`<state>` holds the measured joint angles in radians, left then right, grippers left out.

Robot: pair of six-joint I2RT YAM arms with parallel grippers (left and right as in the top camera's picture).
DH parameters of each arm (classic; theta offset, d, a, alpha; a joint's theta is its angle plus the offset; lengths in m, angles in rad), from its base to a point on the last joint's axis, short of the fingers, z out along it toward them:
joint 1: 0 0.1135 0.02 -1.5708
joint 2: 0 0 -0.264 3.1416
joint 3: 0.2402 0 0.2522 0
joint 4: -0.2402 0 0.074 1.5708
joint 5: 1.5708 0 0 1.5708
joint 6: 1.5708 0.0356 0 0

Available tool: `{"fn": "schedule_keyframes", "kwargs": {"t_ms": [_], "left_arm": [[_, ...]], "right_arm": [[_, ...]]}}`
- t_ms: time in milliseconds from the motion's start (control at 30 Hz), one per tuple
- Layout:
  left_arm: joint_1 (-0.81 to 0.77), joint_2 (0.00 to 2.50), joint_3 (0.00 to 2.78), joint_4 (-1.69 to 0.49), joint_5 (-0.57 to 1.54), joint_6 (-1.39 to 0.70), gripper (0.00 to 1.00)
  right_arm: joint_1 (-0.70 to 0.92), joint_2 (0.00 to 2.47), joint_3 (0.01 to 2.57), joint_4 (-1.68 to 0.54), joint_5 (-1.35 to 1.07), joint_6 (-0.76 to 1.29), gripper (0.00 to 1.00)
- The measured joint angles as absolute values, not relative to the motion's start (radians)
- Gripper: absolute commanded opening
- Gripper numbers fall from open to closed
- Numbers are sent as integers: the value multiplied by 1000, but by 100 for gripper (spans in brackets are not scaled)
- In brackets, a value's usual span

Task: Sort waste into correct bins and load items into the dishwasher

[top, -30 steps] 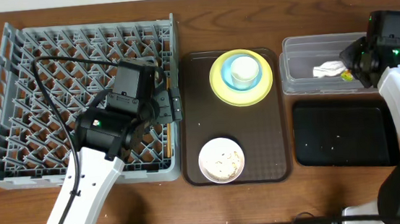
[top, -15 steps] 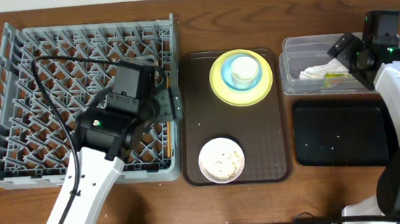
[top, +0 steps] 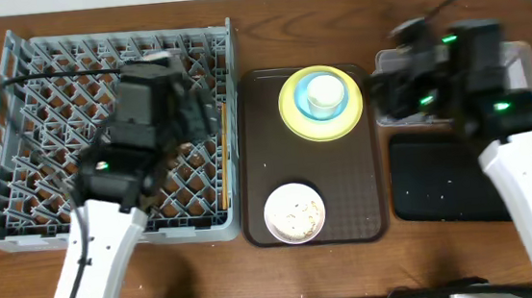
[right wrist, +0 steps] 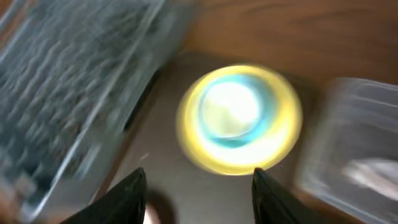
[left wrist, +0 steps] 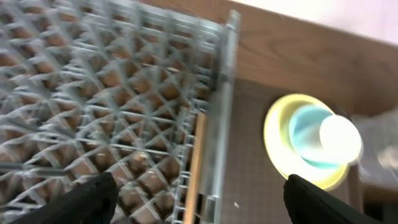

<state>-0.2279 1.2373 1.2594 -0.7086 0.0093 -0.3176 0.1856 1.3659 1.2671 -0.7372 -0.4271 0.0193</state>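
A light blue bowl sits on the yellow plate at the back of the brown tray. A white bowl holding rice-like scraps stands at the tray's front. The chopsticks lie in the grey rack along its right wall, and the left wrist view shows one chopstick. My left gripper hovers open over the rack, empty. My right gripper, blurred, is open and empty between the plate and the clear tub.
The glossy black tray lies in front of the clear tub, where a whitish blur lies. The right arm covers most of the tub in the overhead view. The brown serving tray fills the middle. Bare wooden table surrounds everything.
The right gripper opened over the clear tub, left the napkin and wrapper inside, then swung left toward the plate. The left arm moved farther back over the rack.
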Motion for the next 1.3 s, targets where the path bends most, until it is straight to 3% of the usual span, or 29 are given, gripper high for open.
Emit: {"fn": "schedule_keyframes", "kwargs": {"t_ms": [200, 400, 567, 800, 1100, 1300], "left_arm": [[-44, 1200, 1259, -764, -3, -318, 88], [19, 1201, 1259, -833, -6, -318, 88], [19, 1201, 1259, -834, -6, -318, 88], [19, 1201, 1259, -834, -6, -318, 88], [19, 1201, 1259, -834, -6, -318, 88], [19, 1201, 1259, -834, -6, -318, 88]], "right_arm": [[548, 1412, 1266, -917, -325, -93, 55], [804, 1478, 1266, -976, -269, -129, 42], [976, 1605, 1265, -991, -233, -140, 37], [1045, 1729, 1263, -997, -218, -141, 35], [1047, 1841, 1262, -995, -201, -114, 26], [1048, 1858, 1261, -1008, 3, -19, 20]]}}
